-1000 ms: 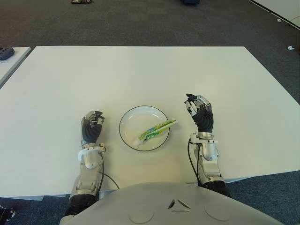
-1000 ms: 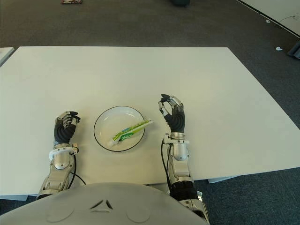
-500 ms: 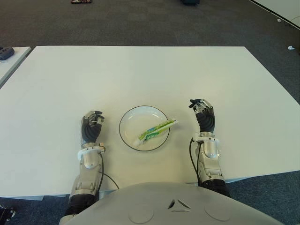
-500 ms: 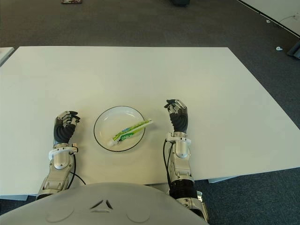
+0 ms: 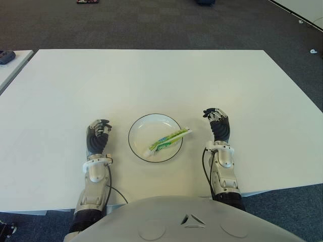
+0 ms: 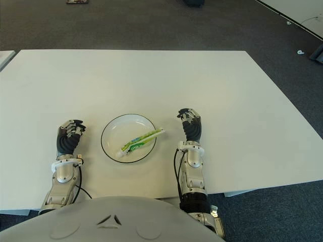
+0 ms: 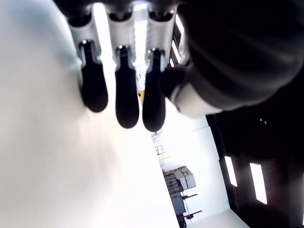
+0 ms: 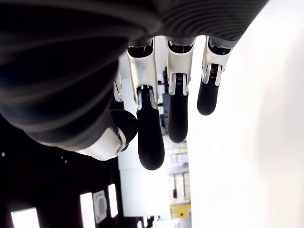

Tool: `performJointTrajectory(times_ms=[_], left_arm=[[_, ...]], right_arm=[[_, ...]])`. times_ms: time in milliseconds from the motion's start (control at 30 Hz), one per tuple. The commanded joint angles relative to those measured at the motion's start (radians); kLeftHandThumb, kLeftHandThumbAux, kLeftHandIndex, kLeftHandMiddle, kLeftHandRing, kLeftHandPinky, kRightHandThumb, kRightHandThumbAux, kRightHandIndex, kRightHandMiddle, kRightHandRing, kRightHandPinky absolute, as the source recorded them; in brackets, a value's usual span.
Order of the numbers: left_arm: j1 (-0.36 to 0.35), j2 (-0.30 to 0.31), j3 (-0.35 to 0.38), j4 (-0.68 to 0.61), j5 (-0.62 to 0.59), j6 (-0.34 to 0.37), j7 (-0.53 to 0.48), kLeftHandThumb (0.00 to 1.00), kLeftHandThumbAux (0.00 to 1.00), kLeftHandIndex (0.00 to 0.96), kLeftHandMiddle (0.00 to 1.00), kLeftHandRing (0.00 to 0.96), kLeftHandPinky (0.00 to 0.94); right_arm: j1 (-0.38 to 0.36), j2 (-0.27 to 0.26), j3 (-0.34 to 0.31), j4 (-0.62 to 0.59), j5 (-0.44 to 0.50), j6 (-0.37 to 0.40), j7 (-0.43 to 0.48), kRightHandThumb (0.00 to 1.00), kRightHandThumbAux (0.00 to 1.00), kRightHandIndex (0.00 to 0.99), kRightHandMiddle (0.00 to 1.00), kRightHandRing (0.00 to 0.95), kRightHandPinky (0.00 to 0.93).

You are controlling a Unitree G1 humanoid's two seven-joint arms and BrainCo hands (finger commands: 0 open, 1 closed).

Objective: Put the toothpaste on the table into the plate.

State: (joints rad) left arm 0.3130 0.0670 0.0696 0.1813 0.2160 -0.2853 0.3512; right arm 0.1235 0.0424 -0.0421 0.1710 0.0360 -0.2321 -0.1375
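Your right hand [image 5: 218, 126] stood just right of the round white dark-rimmed plate [image 5: 139, 148], palm edge down, fingers curled and holding nothing. Your left hand [image 5: 98, 137] showed left of the plate, fingers likewise curled and empty. The green-and-white toothpaste tube [image 5: 167, 140] lay diagonally in the plate, its one end over the rim. You could not tell whether either hand touched the white table [image 5: 151, 80].

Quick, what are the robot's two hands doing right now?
Left hand: fingers curled, holding nothing, left of the plate.
Right hand: fingers curled, holding nothing, right of the plate.
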Motion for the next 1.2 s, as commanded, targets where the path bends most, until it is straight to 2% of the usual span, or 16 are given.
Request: performJointTrajectory(times_ms=[33, 433, 1200], left_arm=[[0.007, -0.003, 0.001, 0.009, 0.000, 0.024, -0.015, 0.705, 0.720, 0.427, 0.526, 0.528, 0.503], [0.010, -0.003, -0.003, 0.001, 0.005, 0.030, -0.014, 0.704, 0.720, 0.427, 0.525, 0.528, 0.500], [0.004, -0.012, -0.007, -0.003, 0.012, 0.075, -0.010, 0.702, 0.720, 0.426, 0.512, 0.520, 0.493]], right_arm=[[0.010, 0.010, 0.001, -0.012, 0.014, 0.046, 0.020, 0.708, 0.726, 0.438, 0.621, 0.608, 0.604], [0.020, 0.014, -0.002, -0.022, 0.024, 0.081, 0.061, 0.709, 0.727, 0.438, 0.616, 0.601, 0.598], [0.026, 0.016, -0.002, -0.006, 0.019, 0.060, 0.099, 0.709, 0.727, 0.437, 0.615, 0.587, 0.578]])
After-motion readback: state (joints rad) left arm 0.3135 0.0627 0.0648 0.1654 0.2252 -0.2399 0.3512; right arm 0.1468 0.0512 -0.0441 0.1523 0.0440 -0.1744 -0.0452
